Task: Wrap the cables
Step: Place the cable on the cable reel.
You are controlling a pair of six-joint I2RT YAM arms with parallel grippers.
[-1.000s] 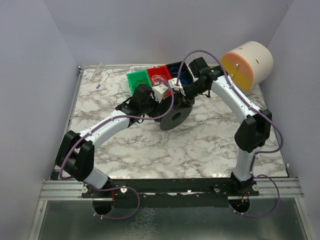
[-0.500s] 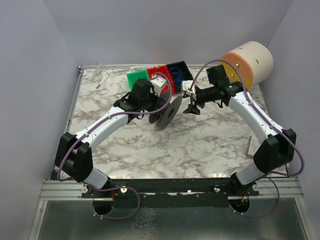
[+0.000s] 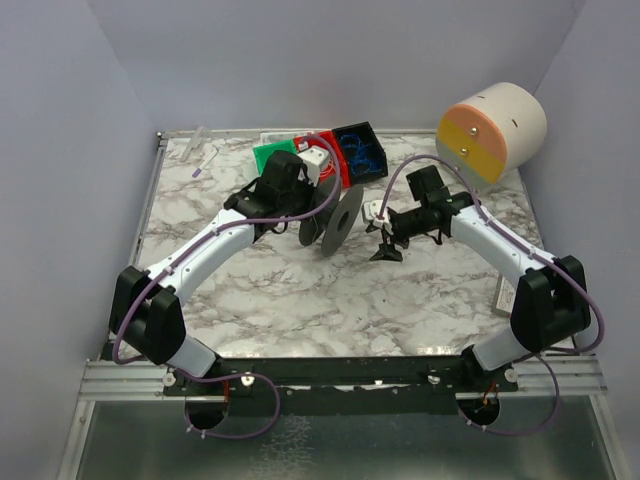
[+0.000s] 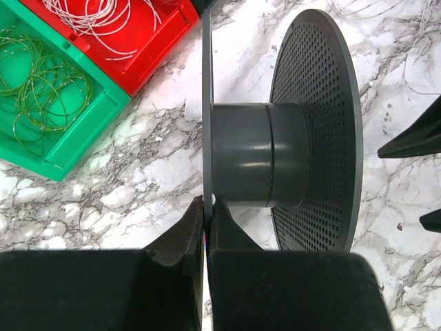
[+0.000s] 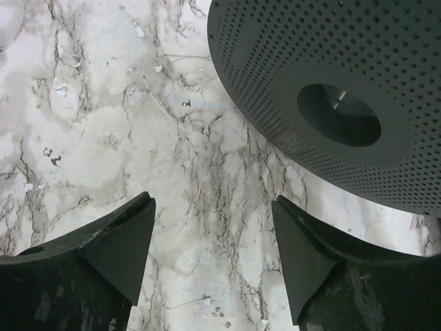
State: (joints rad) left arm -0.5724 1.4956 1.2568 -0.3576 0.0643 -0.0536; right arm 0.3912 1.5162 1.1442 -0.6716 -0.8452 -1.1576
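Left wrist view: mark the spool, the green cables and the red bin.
spool (image 4: 258,153), left wrist view, on its dark grey hub.
green cables (image 4: 45,86), left wrist view, middle of the loose coils.
red bin (image 4: 162,52), left wrist view, on its outer wall.

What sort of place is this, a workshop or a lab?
Probably a robotics lab test cell: a left arm and right arm bolted to a marble-patterned table, plain walls closing it in, and coloured bins of wire beside a spool.
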